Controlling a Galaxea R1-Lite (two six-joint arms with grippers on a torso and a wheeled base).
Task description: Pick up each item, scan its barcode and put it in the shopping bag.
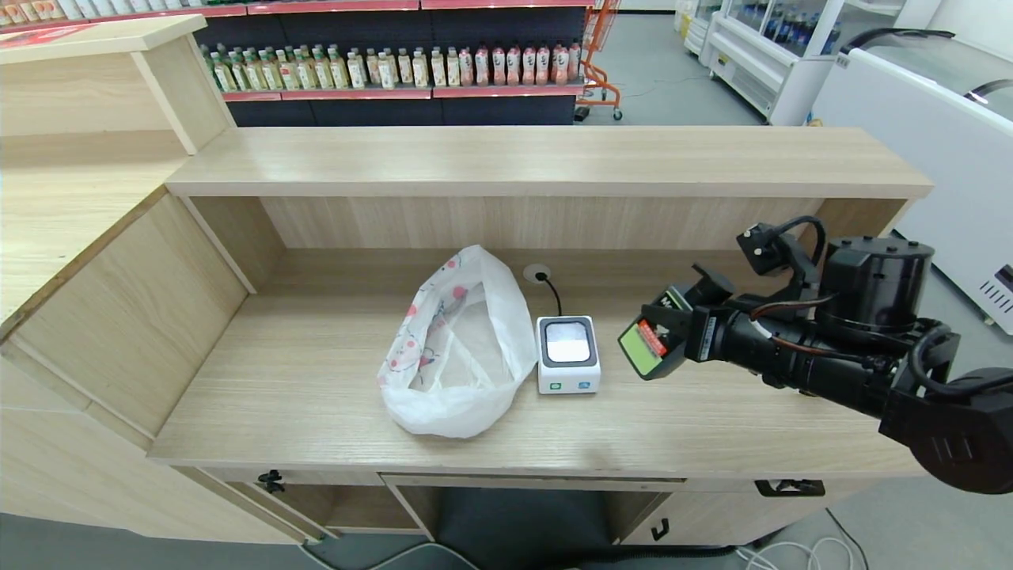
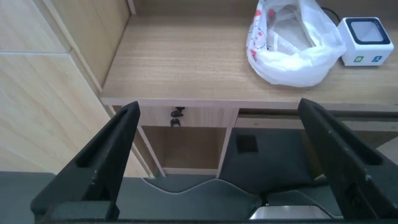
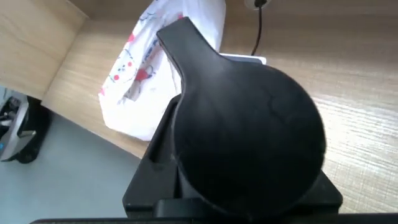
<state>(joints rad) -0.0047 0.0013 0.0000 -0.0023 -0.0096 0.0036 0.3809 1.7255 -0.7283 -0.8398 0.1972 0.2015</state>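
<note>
Head view: bag [image 1: 455, 348], scanner [image 1: 567, 354], packet [image 1: 641, 349], one each.

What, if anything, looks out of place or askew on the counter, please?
Nothing: the shopping bag stands open beside the scanner, mouth up. Nothing looks spilled or damaged. The right gripper holds a green packet.

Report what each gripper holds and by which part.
Right gripper: shut on a green packet, apparently clamped across its opposite edges, green face outward. Left gripper: open, holding nothing.
</note>
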